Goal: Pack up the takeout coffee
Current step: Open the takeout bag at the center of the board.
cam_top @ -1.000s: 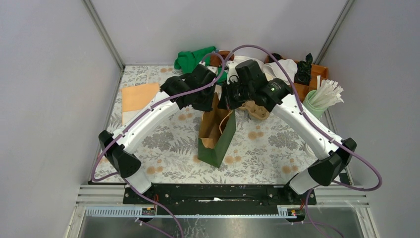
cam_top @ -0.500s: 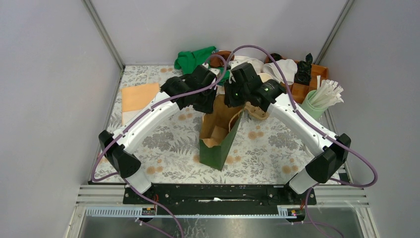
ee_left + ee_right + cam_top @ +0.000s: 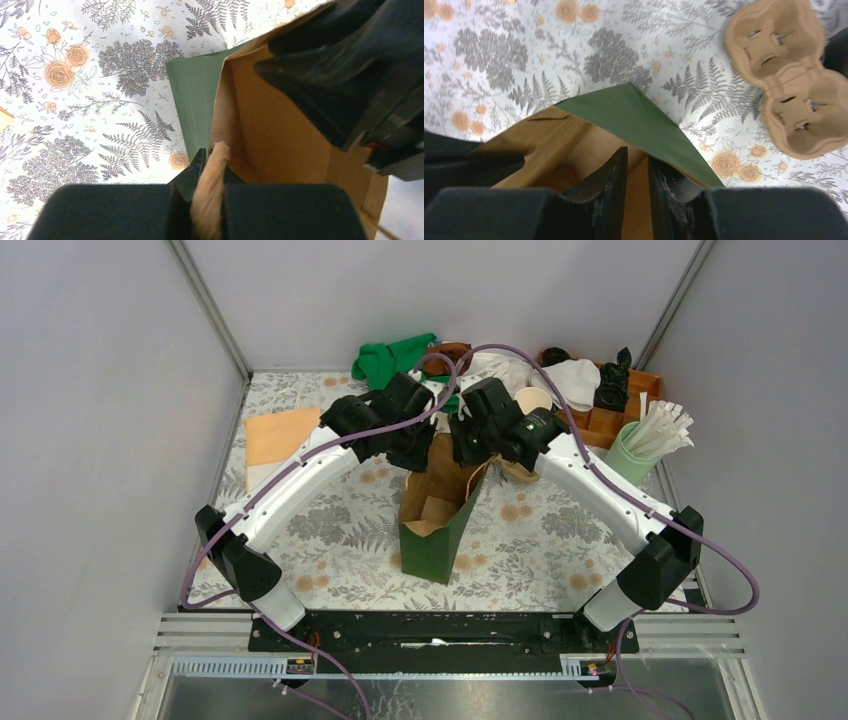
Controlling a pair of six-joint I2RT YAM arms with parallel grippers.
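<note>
Status: left gripper [image 3: 212, 164] is clamped on the twisted tan paper handle [image 3: 210, 200] of the green paper bag with the brown kraft inside [image 3: 440, 540]. It holds the rim up at the bag's 11 o'clock, so the mouth gapes. The bag stands upright in the middle of the floral-print desk [image 3: 330, 530].

Right gripper [image 3: 637, 157] hangs over the bag mouth at about 1 o'clock. Its fingers are a narrow gap apart with nothing between them, only brown bag wall showing through.

The small white paper takeout coffee cup with its round white plastic lid: I can't find it in any view. My guess is it sits at the bottom of the bag under the right gripper. The wrist views show only bag wall and shadow there, so that's not confirmed. The lidless cream paper cup [image 3: 533, 398] at 2 o'clock of the bag isn't it. The brown moulded-pulp cup carrier [image 3: 784, 80] lies just beside the bag, also at 2 o'clock, with nothing in its sockets.

Handling, my read: the cup is light, its thin wall dents easily, and the lid is slick and only snapped on. If I have to re-grab, I pinch across the wall just under the lid, where the rolled rim stiffens it. Light squeeze, never by the lid alone. Fill level unknown, so I treat it as full: upright, no tilt.
</note>
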